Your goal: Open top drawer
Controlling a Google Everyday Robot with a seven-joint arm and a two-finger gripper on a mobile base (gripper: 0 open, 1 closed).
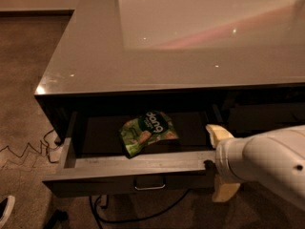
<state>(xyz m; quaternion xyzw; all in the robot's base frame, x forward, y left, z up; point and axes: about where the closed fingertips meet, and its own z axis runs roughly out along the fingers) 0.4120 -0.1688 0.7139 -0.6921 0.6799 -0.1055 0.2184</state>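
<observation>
The top drawer (119, 167) of the dark desk stands pulled out toward me, its small bar handle (149, 185) at the centre of the flat front. A green snack bag (148, 131) lies inside it. My gripper (218, 163) is at the right end of the drawer front. One cream finger (217, 133) is up inside the drawer's right corner, and the other (226, 191) hangs below, outside the front. The fingers stand apart. My white arm (267, 163) fills the lower right.
The glossy grey desk top (167, 46) reflects ceiling light. More dark drawers (267, 113) sit shut to the right. Cables (28, 149) trail on the carpet at the left and under the desk. A shoe tip (5, 210) shows at the bottom left.
</observation>
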